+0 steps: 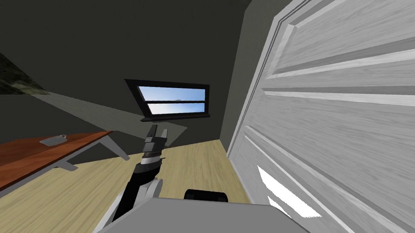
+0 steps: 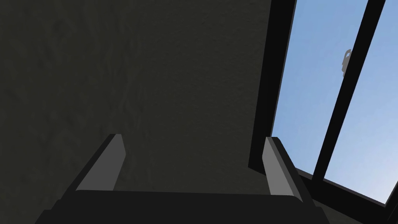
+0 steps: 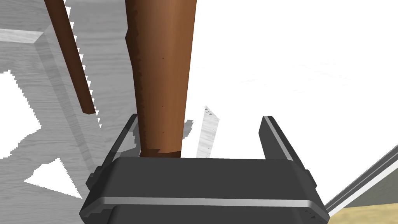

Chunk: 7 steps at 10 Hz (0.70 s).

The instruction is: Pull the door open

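A pale grey panelled door (image 1: 341, 134) fills the right side of the head view, close to me. In the right wrist view the door (image 3: 58, 116) lies just behind my right gripper (image 3: 200, 118), partly washed out by bright light. Its brown handle (image 3: 163, 77) runs between the open fingers, close against one finger (image 3: 130, 128) and well apart from the other. A thinner brown bar (image 3: 74, 58) lies beside the handle. My left gripper (image 1: 158, 131) is held out in front of me, away from the door, its fingers (image 2: 112, 155) open and empty.
A reddish-brown desk (image 1: 20, 157) stands on my left with a small grey object (image 1: 53, 140) on it. A dark-framed window (image 1: 172, 100) sits in the dark wall ahead. Light wooden floor (image 1: 188, 167) runs between the desk and the door.
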Available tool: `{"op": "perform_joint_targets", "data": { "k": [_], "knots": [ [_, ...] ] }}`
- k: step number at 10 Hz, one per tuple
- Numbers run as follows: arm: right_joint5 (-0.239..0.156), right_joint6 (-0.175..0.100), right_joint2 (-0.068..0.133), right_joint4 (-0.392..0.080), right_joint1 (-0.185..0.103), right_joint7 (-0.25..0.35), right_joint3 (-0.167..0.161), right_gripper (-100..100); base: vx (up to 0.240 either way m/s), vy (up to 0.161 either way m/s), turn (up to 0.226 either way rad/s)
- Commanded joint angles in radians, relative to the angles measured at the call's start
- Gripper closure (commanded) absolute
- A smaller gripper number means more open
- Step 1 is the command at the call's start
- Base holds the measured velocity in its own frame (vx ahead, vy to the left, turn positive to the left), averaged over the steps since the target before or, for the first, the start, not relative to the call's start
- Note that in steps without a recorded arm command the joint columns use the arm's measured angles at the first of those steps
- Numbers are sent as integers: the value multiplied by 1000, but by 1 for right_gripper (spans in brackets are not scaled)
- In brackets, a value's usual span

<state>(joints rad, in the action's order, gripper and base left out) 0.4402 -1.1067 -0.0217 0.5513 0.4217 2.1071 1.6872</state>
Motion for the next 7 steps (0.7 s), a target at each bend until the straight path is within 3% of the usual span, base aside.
{"op": "perform_joint_targets", "data": {
  "k": [1,2,7],
  "knots": [
    [-16,-41,50,-50,38,-22,23,100,-3,32,24],
    [-16,-41,81,-119,38,-22,23,100,-6,6,-8],
    [-16,-41,81,-129,38,-22,23,100,-2,-6,1]
  ]
}}
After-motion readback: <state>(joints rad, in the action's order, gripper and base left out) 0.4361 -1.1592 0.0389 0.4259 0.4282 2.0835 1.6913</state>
